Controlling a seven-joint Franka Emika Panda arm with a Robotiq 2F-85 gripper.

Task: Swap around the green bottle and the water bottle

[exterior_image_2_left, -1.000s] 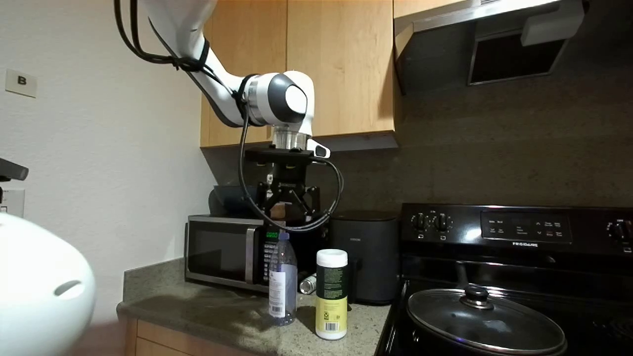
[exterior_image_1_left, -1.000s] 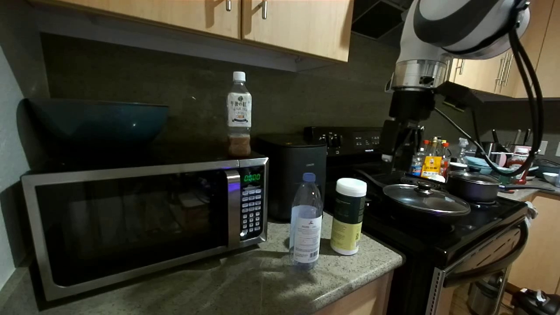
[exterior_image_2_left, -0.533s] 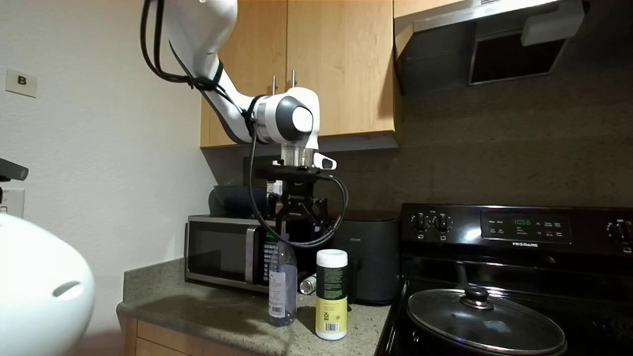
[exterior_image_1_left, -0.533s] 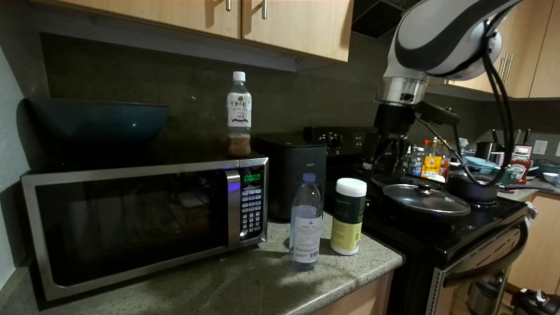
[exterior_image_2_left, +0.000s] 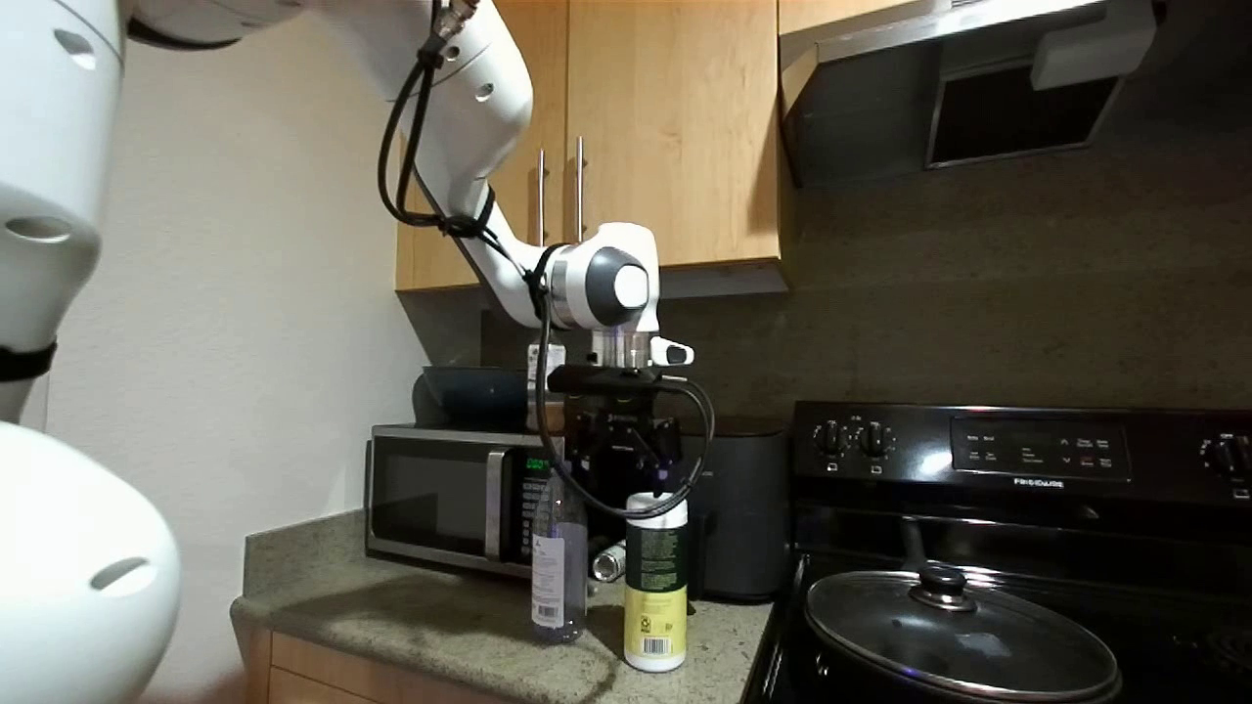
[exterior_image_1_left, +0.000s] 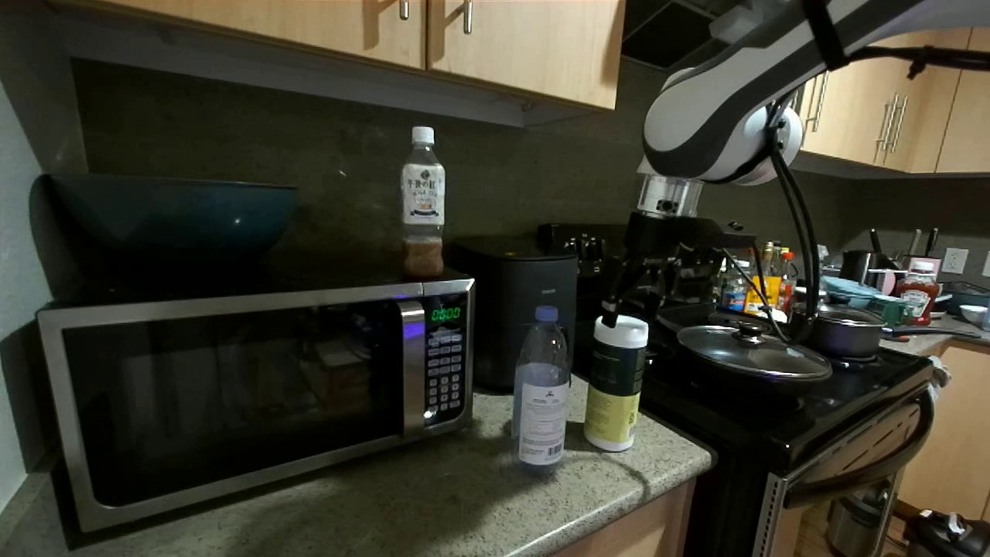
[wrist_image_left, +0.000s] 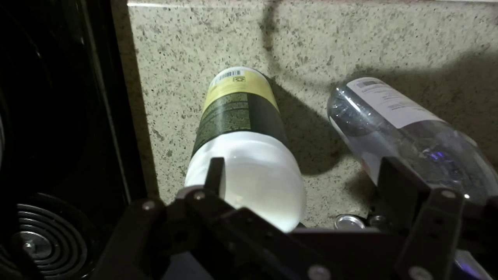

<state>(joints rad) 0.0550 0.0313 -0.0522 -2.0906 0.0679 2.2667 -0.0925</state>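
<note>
Arm [exterior_image_2_left: 465,117]: white and dark grey, smooth, rounded
Housing [exterior_image_2_left: 68,508]: white, with oval recesses [exterior_image_2_left: 123,577]
Joint cap [exterior_image_2_left: 631,286]: white disc ringed in dark grey
Strap [exterior_image_1_left: 825,35]: black, wrapped around the arm
Cables [exterior_image_1_left: 955,56]: black, bundled, looping
Wrist collar [exterior_image_1_left: 670,196]: shiny silver
Gripper [wrist_image_left: 304,179]: black, jointed links [wrist_image_left: 433,229], blocky fingers [wrist_image_left: 398,186]
Screws [wrist_image_left: 420,273]: round, pale heads

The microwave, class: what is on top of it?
A dark bluish bowl and a labelled, white-capped bottle. The bowl's inside, and anything directly behind it, cannot be seen.
</note>
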